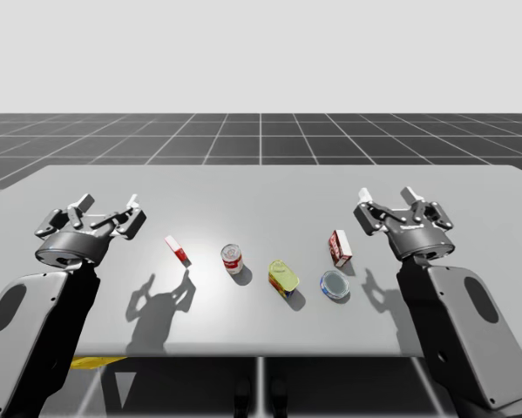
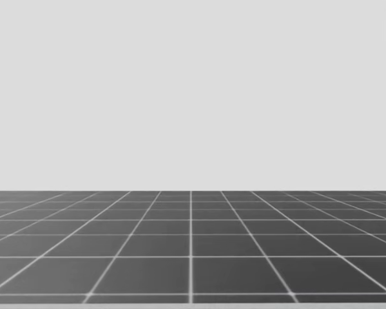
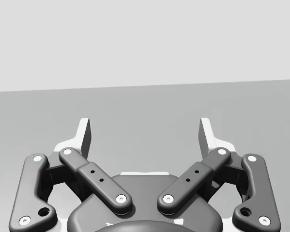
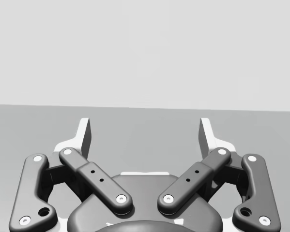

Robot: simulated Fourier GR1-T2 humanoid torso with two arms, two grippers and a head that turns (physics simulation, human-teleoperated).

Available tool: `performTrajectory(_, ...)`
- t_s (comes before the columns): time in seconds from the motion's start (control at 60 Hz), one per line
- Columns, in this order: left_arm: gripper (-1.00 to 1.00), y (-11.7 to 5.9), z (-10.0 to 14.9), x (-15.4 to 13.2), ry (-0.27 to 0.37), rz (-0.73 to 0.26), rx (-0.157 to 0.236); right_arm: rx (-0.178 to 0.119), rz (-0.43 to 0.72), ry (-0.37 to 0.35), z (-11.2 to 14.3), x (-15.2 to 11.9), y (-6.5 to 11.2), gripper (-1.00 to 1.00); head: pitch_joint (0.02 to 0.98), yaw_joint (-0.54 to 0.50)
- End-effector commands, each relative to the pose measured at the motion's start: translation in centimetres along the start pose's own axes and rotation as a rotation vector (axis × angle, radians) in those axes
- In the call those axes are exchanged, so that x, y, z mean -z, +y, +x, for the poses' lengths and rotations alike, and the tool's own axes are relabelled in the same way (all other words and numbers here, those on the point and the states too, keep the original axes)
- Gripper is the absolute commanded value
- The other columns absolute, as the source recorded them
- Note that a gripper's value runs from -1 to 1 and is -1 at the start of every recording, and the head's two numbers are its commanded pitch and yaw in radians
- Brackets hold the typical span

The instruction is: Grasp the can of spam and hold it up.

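The spam can (image 1: 283, 279), a rounded oblong tin with a yellow top and yellow and red sides, stands on the grey table (image 1: 261, 196) near its front edge, just right of centre. My left gripper (image 1: 110, 208) hovers open over the table's left side, far from the can. My right gripper (image 1: 388, 198) hovers open at the right, behind and to the right of the can. In the left wrist view my left gripper (image 3: 145, 135) has its fingers spread with bare table between them. In the right wrist view my right gripper (image 4: 145, 135) stands the same way.
A small red and white box (image 1: 177, 251) and a red and white round can (image 1: 233, 259) stand left of the spam can. A flat blue round tin (image 1: 335, 284) and a red and white box (image 1: 341, 248) stand to its right, near my right arm.
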Motion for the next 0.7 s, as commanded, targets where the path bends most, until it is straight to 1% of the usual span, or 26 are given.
performTrajectory(0.017, -1.0, 0.02, -0.03, 0.02, 0.0, -0.001, 0.0, -0.003, -0.057, -0.01, -0.04, -0.26, 0.23, -1.0, 0.023, -0.01)
performTrajectory(0.033, -1.0, 0.02, -0.03, 0.02, 0.0, -0.002, 0.0, -0.003, -0.022, -0.002, -0.04, -0.18, 0.11, -1.0, 0.024, -0.01)
performTrajectory(0.05, -1.0, 0.01, -0.03, 0.02, 0.0, -0.002, 0.0, -0.006, -0.018, 0.0, 0.02, -0.18, 0.11, -1.0, 0.026, -0.01)
performTrajectory(0.1, -1.0, 0.0, -0.04, 0.01, -0.001, -0.003, 0.0, 0.012, -0.031, -0.005, 0.14, -0.07, 0.04, -1.0, 0.03, -0.01)
performTrajectory(0.133, -1.0, -0.01, -0.04, 0.01, -0.002, -0.004, 0.001, 0.009, -0.041, -0.007, 0.14, 0.1, -0.05, -1.0, 0.038, -0.01)
performTrajectory(0.183, -1.0, -0.01, -0.05, 0.02, -0.003, -0.006, 0.001, 0.011, -0.027, 0.014, 0.02, 0.14, -0.17, -1.0, 0.068, 0.0)
performTrajectory(0.25, -1.0, -0.02, -0.04, 0.02, -0.003, -0.006, 0.0, 0.009, -0.027, 0.013, 0.03, 0.15, -0.16, -1.0, 0.108, 0.0)
performTrajectory(0.317, -1.0, -0.03, -0.05, 0.02, -0.003, -0.007, 0.001, 0.008, -0.027, 0.01, 0.04, 0.15, -0.14, -1.0, 0.169, 0.0)
performTrajectory(0.333, -1.0, -0.03, -0.05, 0.02, -0.003, -0.007, 0.001, 0.004, -0.027, 0.009, 0.02, 0.16, -0.11, -1.0, 0.209, 0.0)
performTrajectory(0.5, -1.0, 0.0, -0.04, 0.04, -0.003, -0.006, 0.003, 0.0, -0.029, 0.011, -0.03, 0.2, -0.1, -1.0, 0.371, 0.0)
performTrajectory(0.533, -1.0, 0.03, -0.04, 0.05, -0.002, -0.007, 0.002, 0.0, -0.03, 0.011, -0.01, 0.2, -0.11, -1.0, 0.424, 0.01)
performTrajectory(0.7, -1.0, 0.12, -0.03, 0.07, -0.002, -0.004, 0.002, -0.003, -0.032, 0.01, 0.03, 0.19, -0.17, -1.0, 0.547, 0.01)
